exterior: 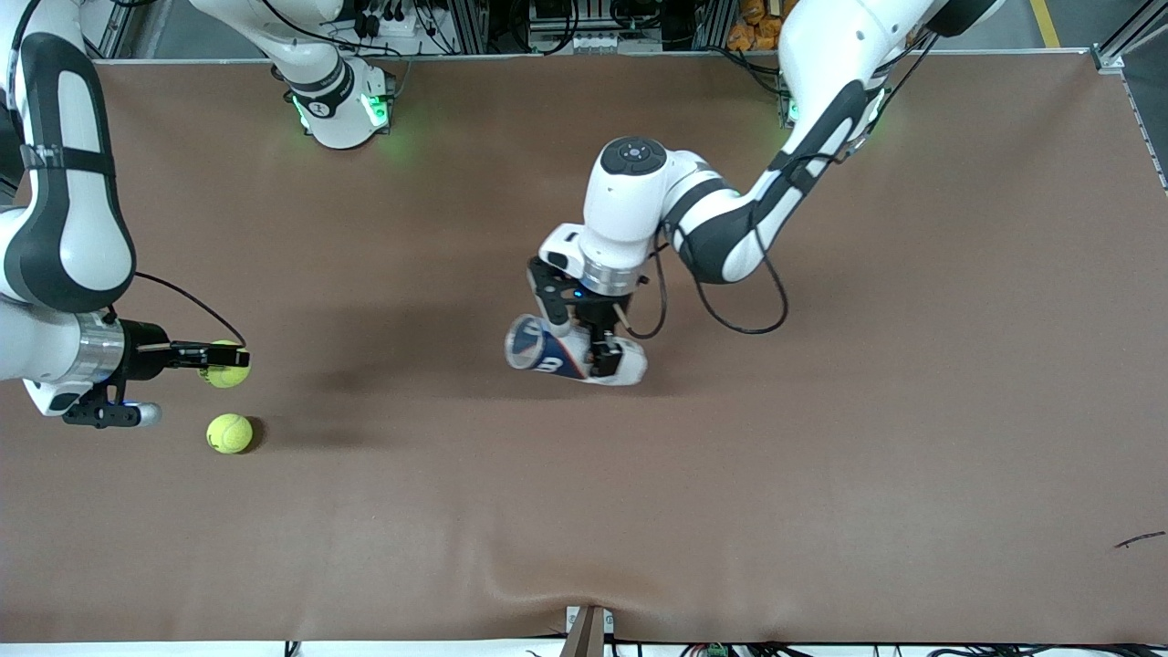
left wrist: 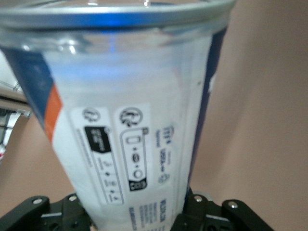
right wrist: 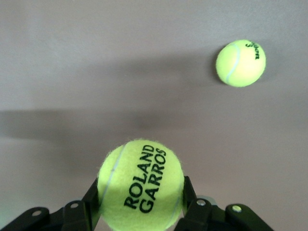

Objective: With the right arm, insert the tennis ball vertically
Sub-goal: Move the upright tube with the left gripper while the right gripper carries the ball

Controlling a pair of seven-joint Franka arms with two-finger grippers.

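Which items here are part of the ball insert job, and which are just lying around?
In the job:
- right gripper, shut on the held tennis ball
- left gripper, shut on the tilted ball can, held over mid table

Lying about:
- second tennis ball on the table, nearer the front camera than the held one
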